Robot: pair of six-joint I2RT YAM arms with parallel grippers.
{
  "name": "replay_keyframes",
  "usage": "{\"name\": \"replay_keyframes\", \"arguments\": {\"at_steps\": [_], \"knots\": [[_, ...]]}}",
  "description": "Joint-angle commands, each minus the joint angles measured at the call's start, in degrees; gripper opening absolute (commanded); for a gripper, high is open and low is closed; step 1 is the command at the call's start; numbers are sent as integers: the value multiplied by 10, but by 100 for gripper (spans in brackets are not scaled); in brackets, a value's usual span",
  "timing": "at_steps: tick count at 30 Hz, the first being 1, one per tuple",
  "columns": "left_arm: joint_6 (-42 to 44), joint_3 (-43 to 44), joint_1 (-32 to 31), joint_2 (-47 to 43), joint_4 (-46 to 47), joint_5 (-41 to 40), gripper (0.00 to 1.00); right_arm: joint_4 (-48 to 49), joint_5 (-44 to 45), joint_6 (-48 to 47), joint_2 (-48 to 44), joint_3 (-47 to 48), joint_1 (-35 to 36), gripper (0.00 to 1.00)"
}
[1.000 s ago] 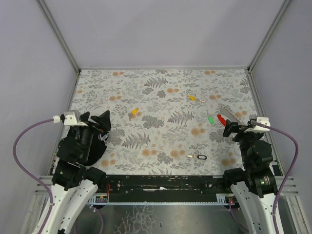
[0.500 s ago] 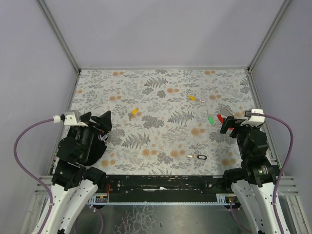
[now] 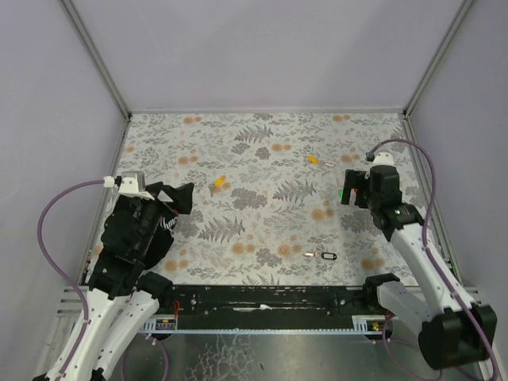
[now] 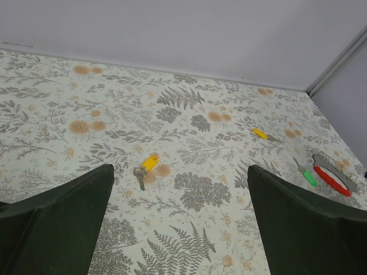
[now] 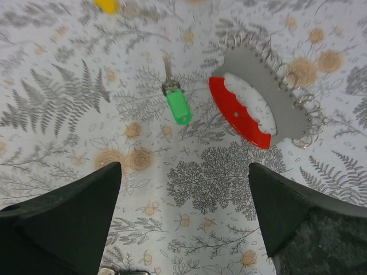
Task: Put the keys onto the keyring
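Note:
The keyring's red loop [image 5: 238,112] and its grey fan-shaped piece [image 5: 278,103] lie flat on the floral mat; it also shows in the left wrist view as the keyring [image 4: 332,180]. A green-headed key [image 5: 179,107] lies just left of it. My right gripper [image 5: 183,169] hovers open just short of both, nothing between its fingers; from above, the right gripper [image 3: 349,190] hides the keyring. A yellow key [image 3: 220,182], an orange-yellow key [image 3: 313,159] and a black-headed key [image 3: 325,255] lie apart. My left gripper [image 3: 176,205] is open and empty, the yellow key [image 4: 150,162] ahead of it.
The floral mat [image 3: 262,230] is boxed in by grey walls with metal corner posts [image 3: 99,67]. A black rail [image 3: 262,298] runs along the near edge between the arm bases. Purple cables loop beside each arm.
The right arm has reached forward and left, its gripper now over the keyring and green key. The left gripper has shifted slightly right. Both stayed open.

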Motion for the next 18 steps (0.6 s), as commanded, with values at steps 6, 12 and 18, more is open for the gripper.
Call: {"name": "replay_keyframes", "arguments": {"at_steps": [6, 12, 18], "knots": [[18, 7, -20, -14, -2, 6, 100, 109, -68, 8, 173, 25, -116, 98], [23, 6, -27, -21, -3, 7, 100, 150, -87, 8, 275, 55, -185, 95], [27, 6, -33, -27, -6, 4, 100, 142, -103, -41, 382, 123, -217, 96]]}}
